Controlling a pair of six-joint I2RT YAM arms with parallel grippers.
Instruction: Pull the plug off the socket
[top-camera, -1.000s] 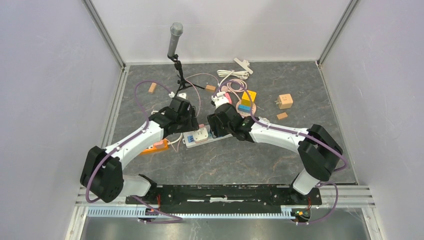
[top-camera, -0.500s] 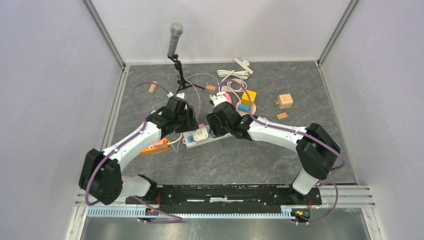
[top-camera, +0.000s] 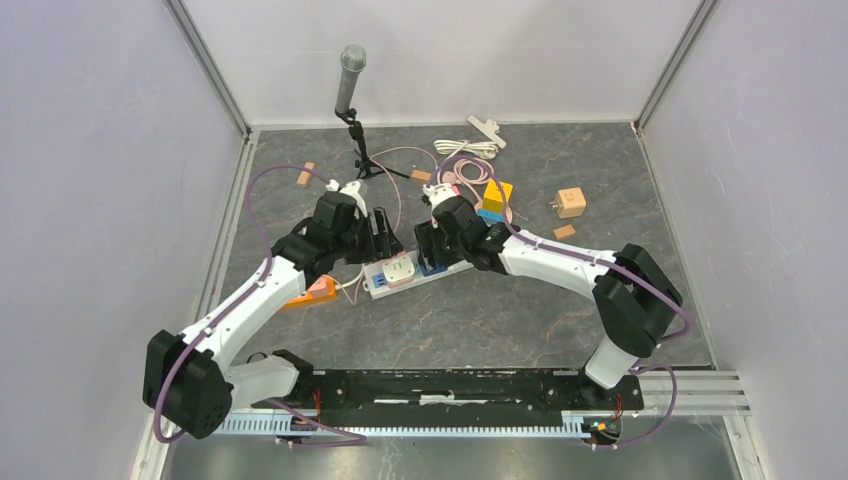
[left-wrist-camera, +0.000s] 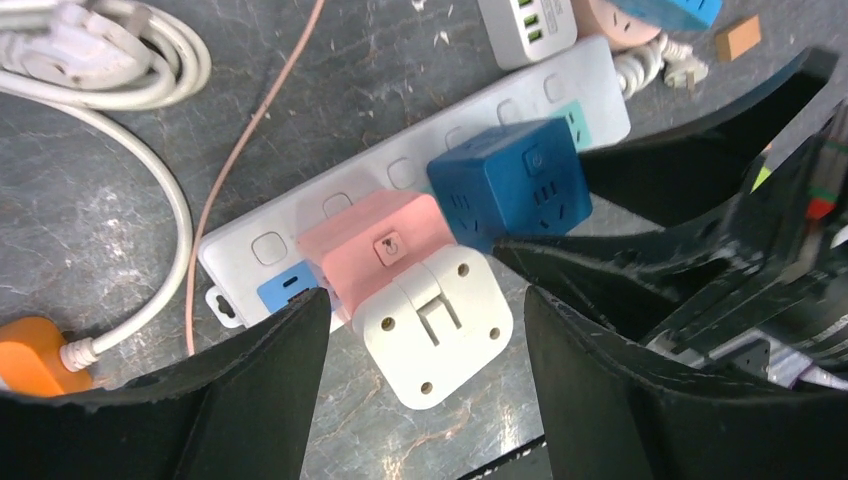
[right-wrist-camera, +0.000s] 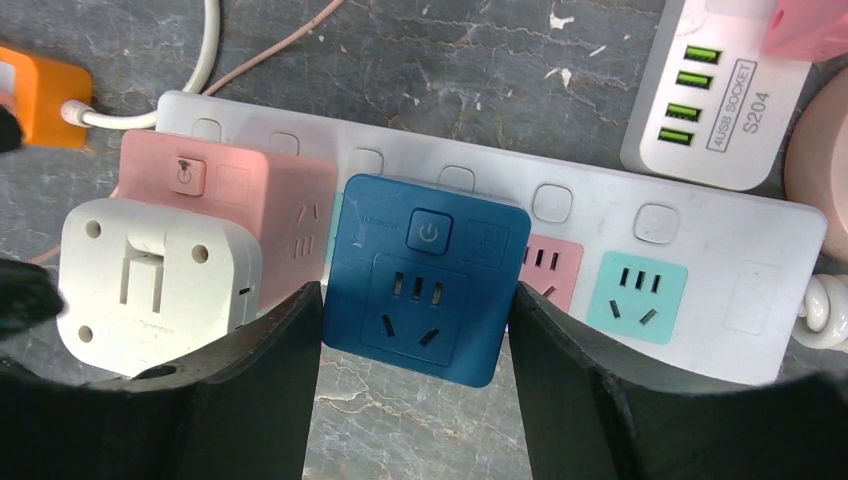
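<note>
Found the left claw (left-wrist-camera: 425, 310) open above the white plug (left-wrist-camera: 435, 325), hemmed in by the pink adapter (left-wrist-camera: 375, 235) touching the plug and by the right claw (right-wrist-camera: 413, 300) crowding in just beside it. Saw no slack there, its fingers (right-wrist-camera: 255, 400) tight against both sides of the blue adapter (right-wrist-camera: 425, 275). Noted bare table (top-camera: 450, 320) along the near edge of the power strip (right-wrist-camera: 740, 290), but a USB block (right-wrist-camera: 715, 100) just beside its other edge, and an orange power strip and looping white cable (left-wrist-camera: 130, 80) barring its left end.
</note>
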